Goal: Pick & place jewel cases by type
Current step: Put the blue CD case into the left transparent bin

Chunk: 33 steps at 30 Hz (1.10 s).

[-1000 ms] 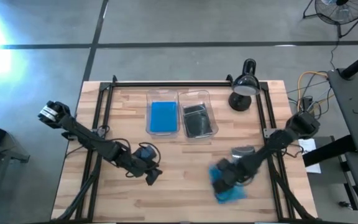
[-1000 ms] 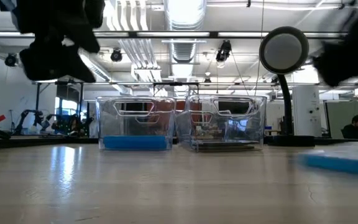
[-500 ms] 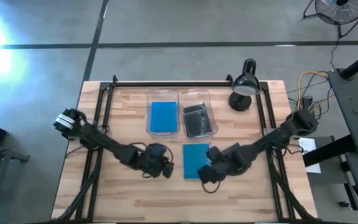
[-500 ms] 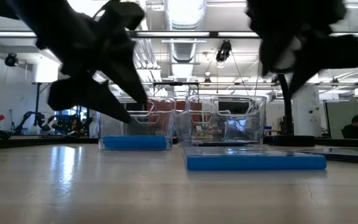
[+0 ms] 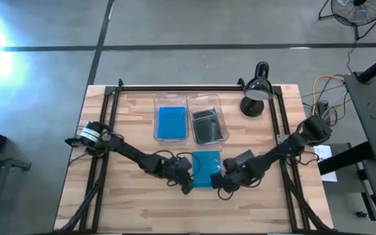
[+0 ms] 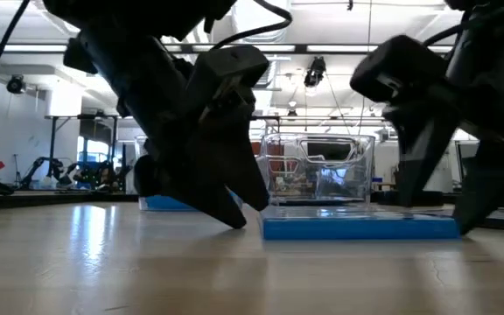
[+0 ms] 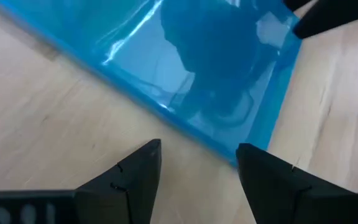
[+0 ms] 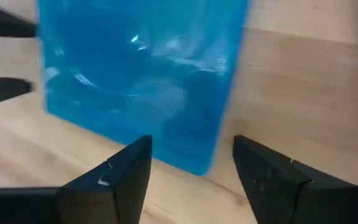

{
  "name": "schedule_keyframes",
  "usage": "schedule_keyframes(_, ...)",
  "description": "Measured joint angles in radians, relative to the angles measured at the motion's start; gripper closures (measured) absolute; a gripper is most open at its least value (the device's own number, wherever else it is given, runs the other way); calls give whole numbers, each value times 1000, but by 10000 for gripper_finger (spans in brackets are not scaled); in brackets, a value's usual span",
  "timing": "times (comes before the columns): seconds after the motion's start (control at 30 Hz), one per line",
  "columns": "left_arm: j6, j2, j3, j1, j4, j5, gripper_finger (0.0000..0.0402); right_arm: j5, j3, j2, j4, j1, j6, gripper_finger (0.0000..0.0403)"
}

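One translucent blue jewel case [image 5: 206, 168] lies flat on the table's middle, in front of the two bins. My left gripper [image 5: 187, 183] is open and low at the case's near left corner; in its wrist view [image 7: 197, 152] that corner sits between the fingers. My right gripper [image 5: 222, 188] is open at the near right corner, and its wrist view [image 8: 191, 149] shows the corner [image 8: 205, 167] standing free between the fingers. In the low view the case [image 6: 361, 228] lies between the left gripper [image 6: 243, 214] and the right gripper [image 6: 436, 206]. My left gripper comes slanting down at the blue case's near left corner [image 7: 232, 149]. One finger [image 7: 248, 157] stands right against that corner's edge; whether it touches, I cannot tell. The case lies flat on the table.
Two clear bins stand side by side at the far middle: the left bin [image 5: 156, 114] holds blue cases, the right bin [image 5: 222, 114] holds dark grey cases. A black desk lamp [image 5: 256, 91] stands at the far right. Bare wood stretches along the near edge and both sides.
The blue case came from the table's near right part to the middle, where it now lies flat. My right gripper travelled left with it and now stands at its near right corner. My left gripper moved right and down to the case's near left corner.
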Motion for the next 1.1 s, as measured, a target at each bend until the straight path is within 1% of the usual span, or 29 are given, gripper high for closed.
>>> schedule_keyframes(0.13, 41, 25, -3, 0, -8, 12, 209, -4, -7, 38, 161, -35, -132, 183)
schedule_keyframes(0.2, 45, 35, -8, -1, -24, 15, 209, 3, -9, 38, 206, -44, -189, 183)
schedule_keyframes(0.27, 50, 40, -9, -4, -39, 19, 209, 18, -9, 15, 215, -44, -193, 183)
schedule_keyframes(0.4, 55, 41, -19, -19, -71, 21, 209, 120, -12, -66, 207, -31, -194, 183)
schedule_keyframes(0.47, 59, 42, -28, -25, -50, 29, 209, 176, 10, -97, 274, -31, -226, 183)
schedule_keyframes(0.5, 59, 43, -32, -28, -40, 30, 209, 187, 18, -107, 290, -37, -242, 183)
schedule_keyframes(0.53, 59, 43, -36, -29, -30, 31, 209, 211, 21, -112, 277, -40, -265, 183)
schedule_keyframes(0.6, 58, 43, -37, -29, -21, 31, 209, 220, 42, -99, 259, -46, -296, 184)
schedule_keyframes(0.7, 55, 38, -37, -30, 0, 27, 209, 167, 69, -52, 257, -58, -287, 184)
schedule_keyframes(0.8, 54, 31, -35, -31, 8, 13, 209, 89, 96, 15, 255, -79, -264, 184)
schedule_keyframes(0.9, 56, 23, -36, -33, 5, 5, 209, 38, 129, 58, 254, -84, -288, 192)
schedule_keyframes(1.0, 69, 1, -37, -48, -15, -6, 209, -19, 148, 62, 265, -80, -300, 230)
schedule_keyframes(1.1, 118, -30, -38, -78, -30, -46, 209, -72, 138, 54, 243, -85, -306, 298)
